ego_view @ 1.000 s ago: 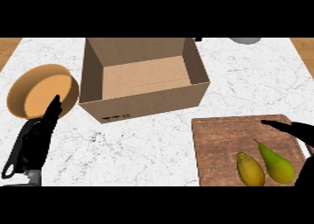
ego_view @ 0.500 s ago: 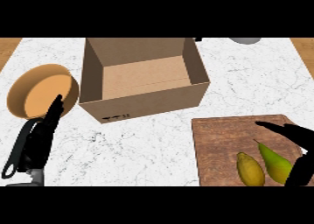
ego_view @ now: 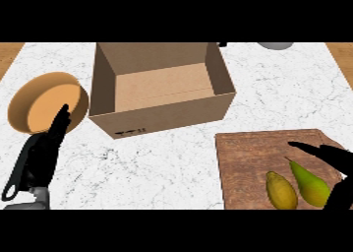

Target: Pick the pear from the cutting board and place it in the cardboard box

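Pear [ego_view: 309, 183] lay on cutting board [ego_view: 259, 157], lower right of counter [ego_view: 171, 162], stem toward far side. Yellow fruit [ego_view: 281, 191] lay just beside pear on its left. Right hand [ego_view: 340, 166] hovered over board's right edge, fingers spread and released, one finger above pear, thumb below; nothing grasped. Cardboard box [ego_view: 161, 88] stood open, far centre, close to board. Left hand [ego_view: 41, 152] rested at left, fingers straight, tips over orange bowl [ego_view: 44, 103].

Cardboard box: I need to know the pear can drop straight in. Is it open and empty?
Open and empty: the cardboard box shows no top flaps over it, and its bare floor is visible.
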### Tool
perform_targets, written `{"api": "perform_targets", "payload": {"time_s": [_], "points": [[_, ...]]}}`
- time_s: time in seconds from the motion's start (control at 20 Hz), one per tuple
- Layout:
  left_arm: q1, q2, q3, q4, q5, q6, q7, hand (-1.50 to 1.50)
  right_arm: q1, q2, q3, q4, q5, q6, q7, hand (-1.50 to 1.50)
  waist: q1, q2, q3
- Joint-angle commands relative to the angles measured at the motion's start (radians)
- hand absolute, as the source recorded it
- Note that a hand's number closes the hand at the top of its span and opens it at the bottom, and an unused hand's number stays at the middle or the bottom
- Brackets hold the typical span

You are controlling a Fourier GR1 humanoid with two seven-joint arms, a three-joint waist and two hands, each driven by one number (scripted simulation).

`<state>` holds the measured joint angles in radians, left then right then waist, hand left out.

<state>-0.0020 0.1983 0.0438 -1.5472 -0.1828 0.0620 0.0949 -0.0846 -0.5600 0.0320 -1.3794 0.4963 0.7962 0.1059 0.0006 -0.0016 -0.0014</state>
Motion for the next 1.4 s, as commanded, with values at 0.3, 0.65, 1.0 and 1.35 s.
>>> {"api": "perform_targets", "payload": {"time_s": [0.3, 0.65, 1.0, 1.35], "points": [[0.048, -0.023, 0.009, -0.021, -0.009, -0.019, -0.024, 0.00, -0.092, 0.085, -0.021, 0.092, 0.034, 0.069, 0.031, 1.50, 0.005, 0.002, 0.001], [0.032, -0.053, -0.017, -0.030, -0.048, 0.003, -0.016, 0.00, -0.051, 0.061, 0.018, 0.118, 0.240, -0.250, -0.163, 1.50, 0.007, 0.003, 0.002], [-0.036, -0.036, -0.011, 0.010, -0.037, -0.034, -0.005, 0.00, -0.258, 0.094, 0.074, 0.119, 0.295, -0.308, -0.256, 1.50, 0.063, 0.018, 0.004], [-0.113, -0.056, -0.075, 0.008, -0.045, -0.070, -0.016, 0.00, -0.544, -0.009, 0.117, 0.148, 0.348, -0.384, -0.538, 1.50, 0.183, 0.064, 0.009]]}}
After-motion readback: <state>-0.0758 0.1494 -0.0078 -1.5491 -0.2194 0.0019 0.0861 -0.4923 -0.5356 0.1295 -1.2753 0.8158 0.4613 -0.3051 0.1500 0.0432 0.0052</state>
